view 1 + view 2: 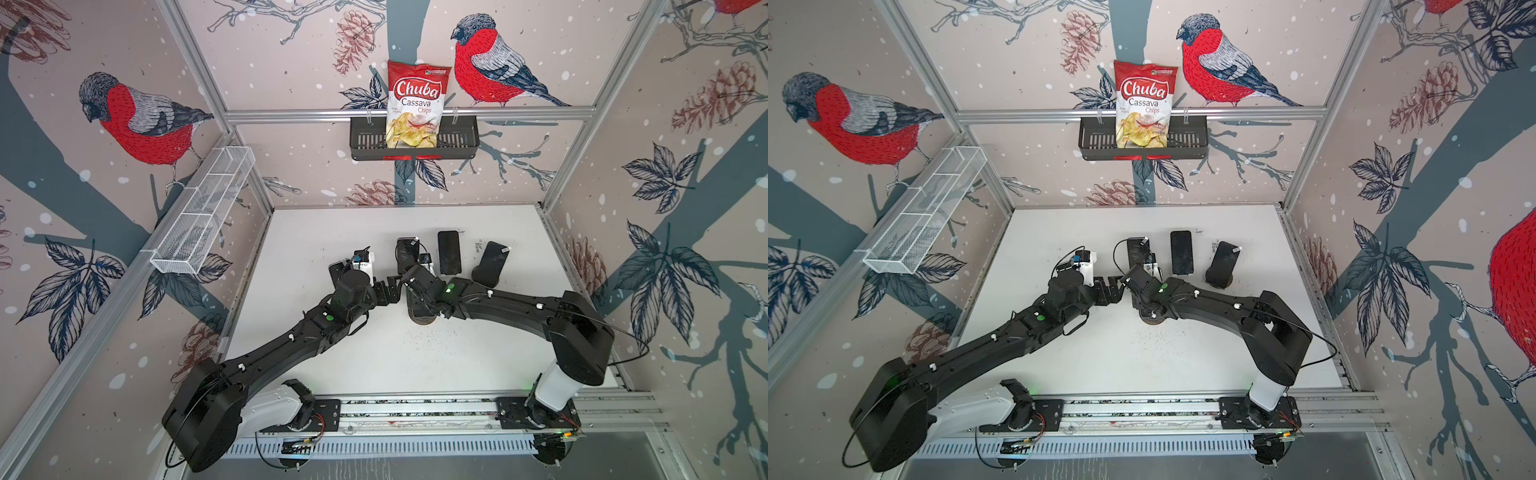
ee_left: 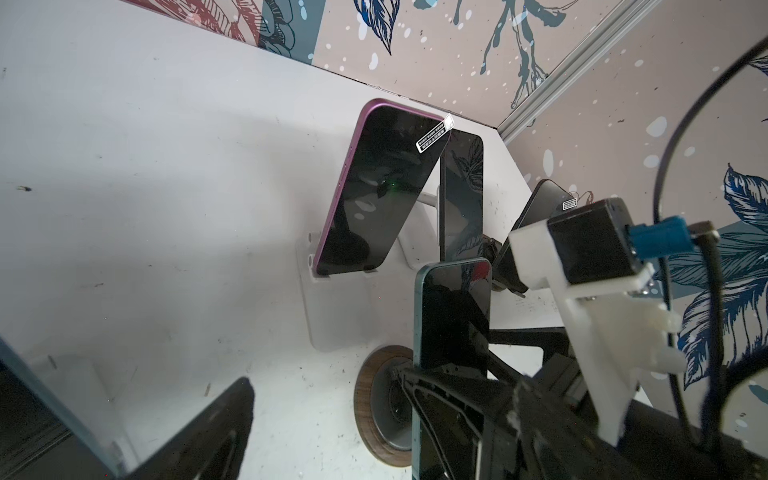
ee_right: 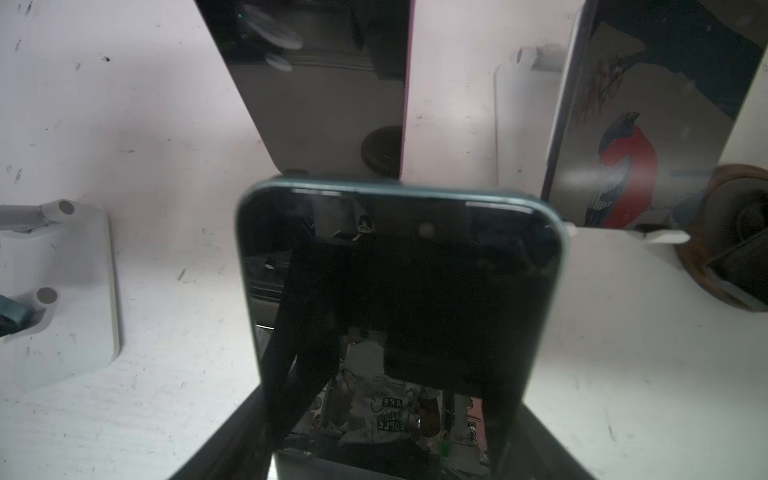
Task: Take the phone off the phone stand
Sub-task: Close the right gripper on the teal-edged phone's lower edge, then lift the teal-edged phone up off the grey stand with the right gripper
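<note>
Right wrist view: right gripper [image 3: 390, 432] clamps the teal phone [image 3: 399, 311], upright on its stand [image 2: 374, 399]. Left gripper [image 1: 387, 290] spread, empty. Grasp step; next calls for a straight lift clear.

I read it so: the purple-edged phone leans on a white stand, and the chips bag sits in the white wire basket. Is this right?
One part is wrong. The chips bag sits in the black basket on the back wall, not the white wire basket; both top views show it. The purple-edged phone does lean on a white stand.
</note>
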Motion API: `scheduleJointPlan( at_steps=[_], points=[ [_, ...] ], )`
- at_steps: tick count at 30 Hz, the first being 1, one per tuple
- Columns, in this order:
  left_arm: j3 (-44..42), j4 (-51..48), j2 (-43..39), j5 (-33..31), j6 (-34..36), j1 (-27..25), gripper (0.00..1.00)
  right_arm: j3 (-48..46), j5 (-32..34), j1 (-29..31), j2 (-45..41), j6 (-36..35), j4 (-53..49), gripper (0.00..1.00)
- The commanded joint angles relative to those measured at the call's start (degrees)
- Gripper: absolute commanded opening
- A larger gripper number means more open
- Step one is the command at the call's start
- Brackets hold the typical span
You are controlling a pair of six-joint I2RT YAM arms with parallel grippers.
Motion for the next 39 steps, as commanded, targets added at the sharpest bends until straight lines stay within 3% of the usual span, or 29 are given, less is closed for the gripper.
scheduleJointPlan(
  at_steps=[1, 22, 39],
  points=[
    [0.52, 3.06, 0.38, 0.40, 1.29, -0.11, 0.97, 0.53, 0.51, 0.07, -0.69, -0.79, 0.12, 0.67],
    [4.24, 2.77, 4.55, 1.26, 3.06, -0.11, 0.97, 1.67, -2.69, -1.11, -7.99, -4.49, 0.46, 0.67],
    [4.33, 2.99, 4.41, 1.22, 2.64, -0.11, 0.97, -8.99, -5.21, -11.95, -23.48, -4.49, -2.56, 0.67]
  ],
)
